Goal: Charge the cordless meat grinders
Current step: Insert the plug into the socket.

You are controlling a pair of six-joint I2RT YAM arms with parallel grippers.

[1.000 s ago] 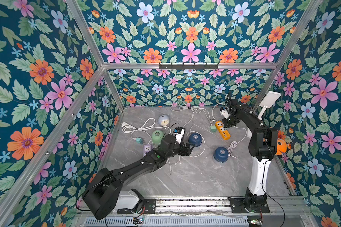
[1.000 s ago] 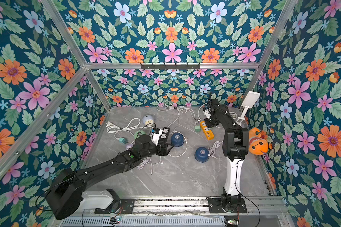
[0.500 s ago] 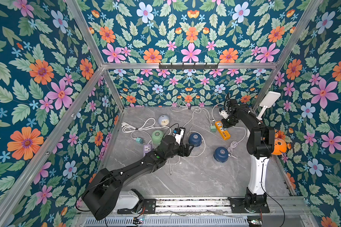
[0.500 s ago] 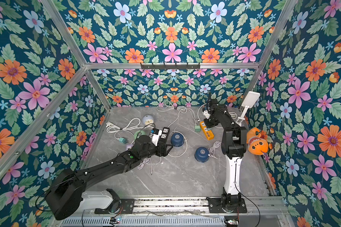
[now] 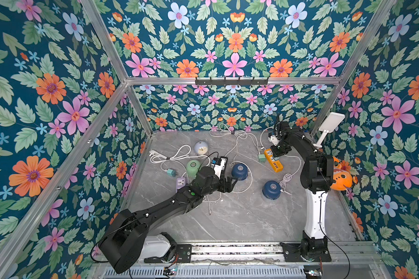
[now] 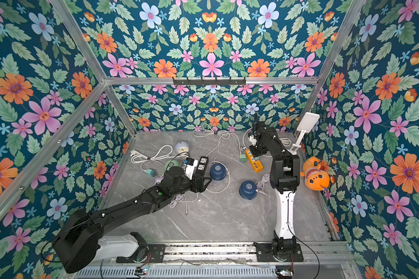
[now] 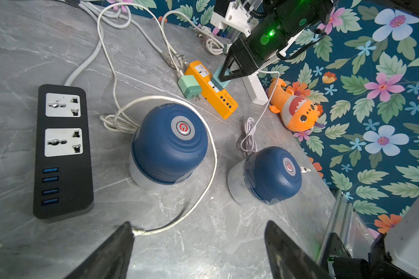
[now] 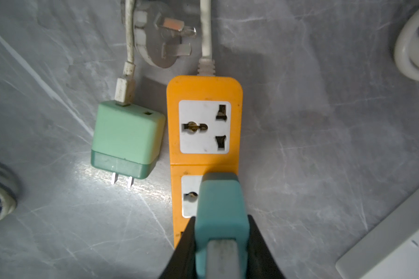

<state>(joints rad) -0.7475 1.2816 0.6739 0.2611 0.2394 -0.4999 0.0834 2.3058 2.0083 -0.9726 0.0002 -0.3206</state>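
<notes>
Now shows the left claw spread wide and well above bare desk, pinching nothing, a loose white cable end lying by one fingertip. Finds that claw near desk centre in both top views, close at 7 o'clock of a navy grinder, taking 12 o'clock as the back wall. Shows this grinder upright, grey button up, ringed by the white cable, with a black strip just beside it at 9 o'clock. Has a second navy grinder at 4 o'clock of the first, apart from it, button up, a thin bundled cord just beside it at 2 o'clock. Has the mint grinder at 9 o'clock of the black strip, near it, and a pale clock at 12 o'clock of that grinder. Shows the right claw pressed onto a teal charger toward 1 o'clock of the desk, pinching it by its sides over the second socket of an orange strip; cannot tell whether the prongs are in. Shows a mint charger lying flat with bare prongs, just beside the orange strip at 9 o'clock, a white lead plugged into its back. Has an orange plush at the desk's 3 o'clock edge.
</notes>
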